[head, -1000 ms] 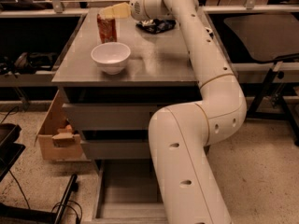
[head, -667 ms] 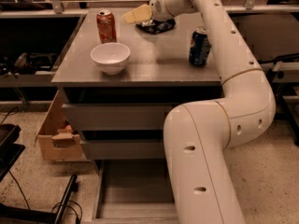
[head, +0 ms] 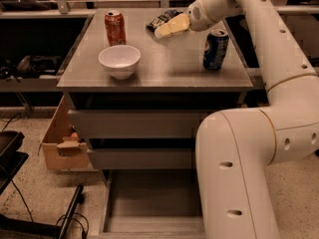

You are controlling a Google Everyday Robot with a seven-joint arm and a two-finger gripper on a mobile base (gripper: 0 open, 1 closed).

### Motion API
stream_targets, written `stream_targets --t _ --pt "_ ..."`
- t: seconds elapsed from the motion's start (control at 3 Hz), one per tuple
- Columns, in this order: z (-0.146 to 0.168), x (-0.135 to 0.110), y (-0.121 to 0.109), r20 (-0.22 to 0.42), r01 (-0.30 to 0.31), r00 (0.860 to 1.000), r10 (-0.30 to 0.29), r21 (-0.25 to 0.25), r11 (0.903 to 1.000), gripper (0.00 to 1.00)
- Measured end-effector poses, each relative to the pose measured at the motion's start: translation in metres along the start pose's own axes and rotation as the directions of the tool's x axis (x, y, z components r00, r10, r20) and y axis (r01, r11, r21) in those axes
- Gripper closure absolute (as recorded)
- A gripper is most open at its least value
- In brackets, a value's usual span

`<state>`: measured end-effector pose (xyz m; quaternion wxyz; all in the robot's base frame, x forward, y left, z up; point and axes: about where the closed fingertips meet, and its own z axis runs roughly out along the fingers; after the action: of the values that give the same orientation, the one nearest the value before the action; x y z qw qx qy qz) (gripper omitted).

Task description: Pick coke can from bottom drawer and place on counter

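Observation:
The coke can (head: 115,28) stands upright at the back left of the counter (head: 164,68), free of the gripper. My gripper (head: 169,28) hangs above the counter's back middle, to the right of the can and well apart from it, holding nothing. The bottom drawer (head: 149,203) is pulled open below the cabinet, and its bare grey floor shows nothing in it; my arm hides its right part.
A white bowl (head: 119,60) sits in front of the coke can. A blue Pepsi can (head: 216,49) stands at the right of the counter. A dark snack bag (head: 162,19) lies at the back. A cardboard box (head: 62,143) stands on the floor at the left.
My gripper has moved right, away from the coke can, which stays on the counter. The Pepsi can has come into view.

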<state>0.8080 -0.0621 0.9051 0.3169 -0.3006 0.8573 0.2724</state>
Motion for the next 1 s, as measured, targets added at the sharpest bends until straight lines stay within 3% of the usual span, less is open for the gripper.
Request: stream_targets --t 0.33,0.67,1.0 --pt "0.002 -0.001 0.001 -0.001 0.003 1.000 -0.003 -0.001 1.0000 0.00" --pt "-0.034 -0.011 -0.003 0.021 -0.017 1.000 0.016 0.070 0.9974 0.00" --pt "-0.099 -0.022 -0.009 0.052 -0.080 0.996 0.071 0.206 0.9753 0.00"
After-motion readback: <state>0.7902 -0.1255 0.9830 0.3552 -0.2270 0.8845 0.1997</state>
